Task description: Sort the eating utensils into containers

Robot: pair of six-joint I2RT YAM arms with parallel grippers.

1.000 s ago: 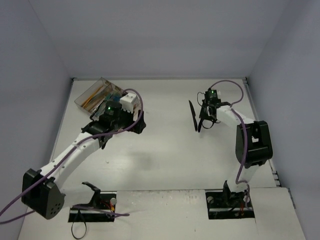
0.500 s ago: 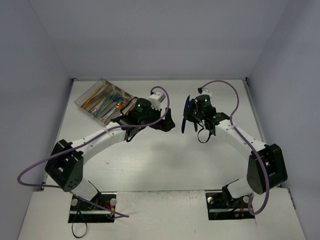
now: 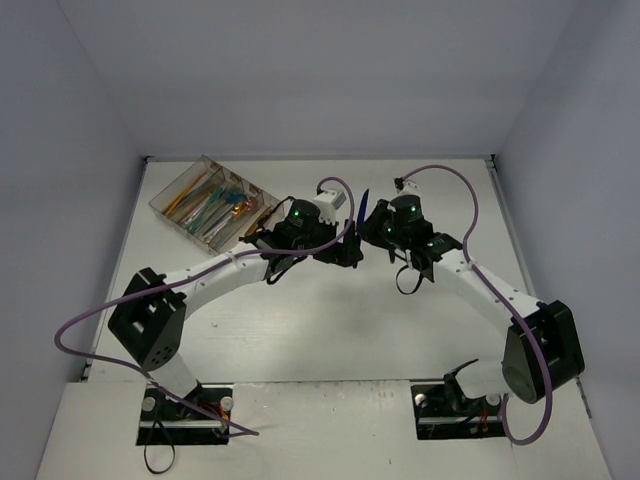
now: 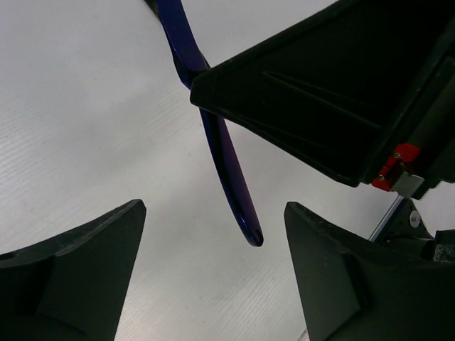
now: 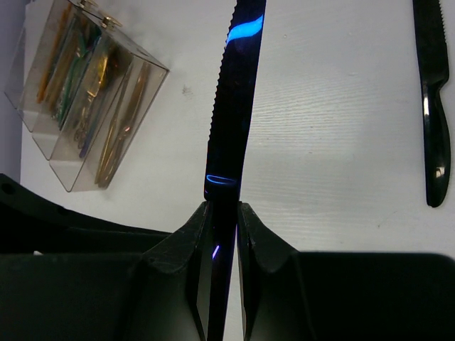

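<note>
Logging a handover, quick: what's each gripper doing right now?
Left gripper: open, blue knife between its fingers.
Right gripper: shut on the blue knife.

Both arms reach inward over mid-table, grippers nearly meeting at centre. Left arm (image 3: 215, 275) stretched low toward right, shoulder block near base, green light lit at wrist. Left gripper (image 4: 213, 273) wide open, jaws well apart, gripping nothing. Right arm (image 3: 490, 290) bent at elbow close to base, forearm angled up-left. Right gripper (image 5: 221, 241) clamped tight on knife (image 5: 233, 106) — fingers (image 5: 259, 249) pressed against both sides of handle, held on edge.
</note>
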